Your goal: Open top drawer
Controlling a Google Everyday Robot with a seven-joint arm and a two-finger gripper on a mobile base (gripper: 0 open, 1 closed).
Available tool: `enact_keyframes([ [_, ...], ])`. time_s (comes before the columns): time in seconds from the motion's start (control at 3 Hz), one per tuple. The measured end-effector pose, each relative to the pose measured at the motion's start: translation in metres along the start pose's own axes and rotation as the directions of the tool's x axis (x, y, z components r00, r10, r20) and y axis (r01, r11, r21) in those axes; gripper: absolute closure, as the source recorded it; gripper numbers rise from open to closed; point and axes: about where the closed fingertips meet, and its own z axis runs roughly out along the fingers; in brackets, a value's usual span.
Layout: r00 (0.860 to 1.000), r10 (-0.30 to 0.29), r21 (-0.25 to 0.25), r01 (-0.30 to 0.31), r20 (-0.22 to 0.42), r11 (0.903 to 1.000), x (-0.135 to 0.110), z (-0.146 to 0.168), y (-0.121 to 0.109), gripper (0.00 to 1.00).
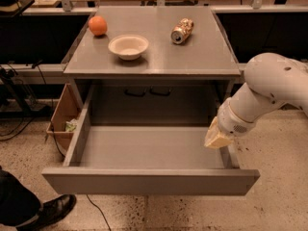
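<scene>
The top drawer (149, 181) is a wide matte-grey box with a plain front panel. It stands pulled far out from under the grey table, and its smooth grey interior (149, 148) is bare. My gripper (217, 139) is at the end of the white arm (269, 88), at the drawer's right wall near the front corner. Its pale tip sits just above the drawer's right rim.
On the grey tabletop (192, 57) stand an orange (97, 26), a white bowl (128, 46) and a crushed can lying on its side (182, 31). A cardboard box (61, 114) stands on the floor at the left. A person's black shoe (50, 211) is at the bottom left.
</scene>
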Motion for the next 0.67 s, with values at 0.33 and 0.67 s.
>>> enact_keyframes([
  [0.33, 0.992, 0.052, -0.037, -0.048, 0.111, 0.9982, -0.005, 0.024, -0.008, 1.00],
  [0.67, 0.973, 0.099, -0.121, -0.075, 0.209, 0.9899, -0.020, 0.058, 0.004, 1.00],
])
